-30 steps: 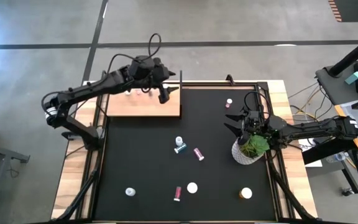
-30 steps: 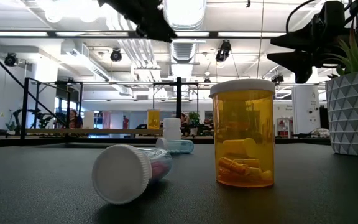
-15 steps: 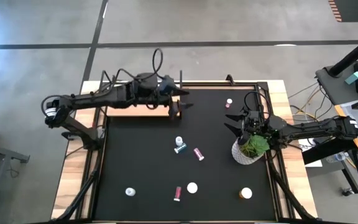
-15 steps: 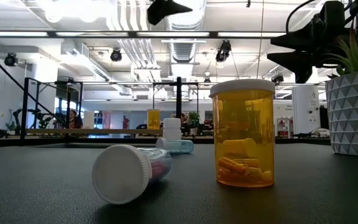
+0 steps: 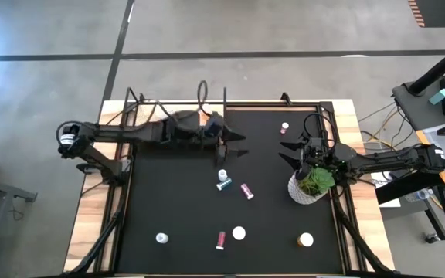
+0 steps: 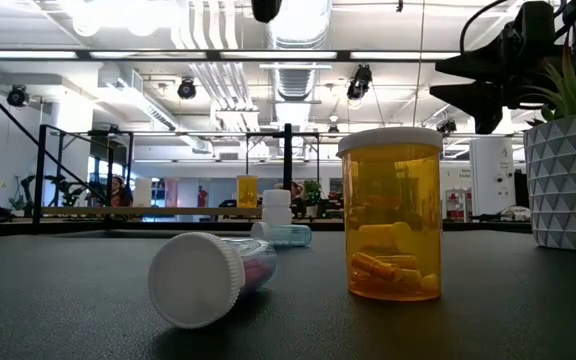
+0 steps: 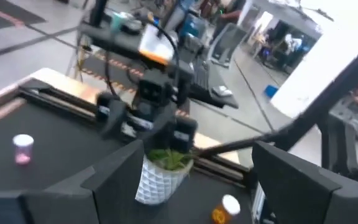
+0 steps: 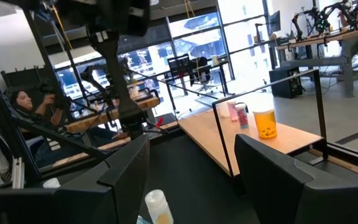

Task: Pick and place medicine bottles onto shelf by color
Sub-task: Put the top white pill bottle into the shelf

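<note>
Several medicine bottles are scattered on the black mat: a white and a teal one (image 5: 222, 180), pink ones (image 5: 246, 190) (image 5: 220, 240) (image 5: 284, 127), and an orange one (image 6: 390, 212) standing upright. The shelf (image 8: 207, 137) holds an orange bottle (image 8: 264, 123), a pink one (image 8: 241, 115) and a white one (image 8: 222, 110), all upright. My left gripper (image 5: 238, 144) hovers open and empty above the far middle of the mat, pointing toward the table's right edge. My right gripper (image 5: 290, 151) waits open beside the plant pot (image 5: 309, 185).
The white pot with its green plant (image 6: 568, 170) stands at the mat's right side, just under my right arm. A raised dark frame (image 5: 225, 99) runs round the mat. More bottles (image 5: 161, 239) (image 5: 306, 240) stand along the near edge.
My left gripper has swung away from over the shelf toward the table's right edge, out above the mat, rolling about its own line on the way. It has stayed open and empty. No bottle has moved.
</note>
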Tool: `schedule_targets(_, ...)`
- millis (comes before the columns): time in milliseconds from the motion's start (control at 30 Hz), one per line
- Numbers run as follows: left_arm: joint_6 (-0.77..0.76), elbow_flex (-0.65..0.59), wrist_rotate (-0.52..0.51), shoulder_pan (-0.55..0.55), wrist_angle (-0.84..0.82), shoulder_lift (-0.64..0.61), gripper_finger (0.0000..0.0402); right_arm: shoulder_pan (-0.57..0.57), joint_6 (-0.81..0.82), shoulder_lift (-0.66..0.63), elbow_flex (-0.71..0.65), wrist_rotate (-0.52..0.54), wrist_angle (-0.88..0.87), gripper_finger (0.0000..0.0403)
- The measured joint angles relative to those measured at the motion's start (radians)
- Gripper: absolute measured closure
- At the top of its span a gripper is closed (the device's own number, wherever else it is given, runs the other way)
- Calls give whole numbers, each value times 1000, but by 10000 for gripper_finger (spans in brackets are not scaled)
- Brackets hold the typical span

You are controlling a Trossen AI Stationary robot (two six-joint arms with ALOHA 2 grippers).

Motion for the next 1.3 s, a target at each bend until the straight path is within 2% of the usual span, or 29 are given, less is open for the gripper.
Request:
schedule_targets(300, 9, 1, -8, -119, 121, 141, 118, 0, 0, 0, 0, 0, -14, 177)
schedule_targets(533, 8, 5, -25, -153, 109, 213, 118, 0, 1, 0, 0, 0, -22, 177)
schedule_targets(967, -30, 9, -187, -154, -198, 227, 118, 0, 0, -1, 0, 0, -22, 177)
schedule_targets(1100, -124, 6, -245, -147, -280, 226, 118, 0, 0, -1, 0, 0, -22, 177)
schedule_targets(1300, -250, 4, -276, -125, -377, 226, 118, 0, 0, -1, 0, 0, -22, 177)
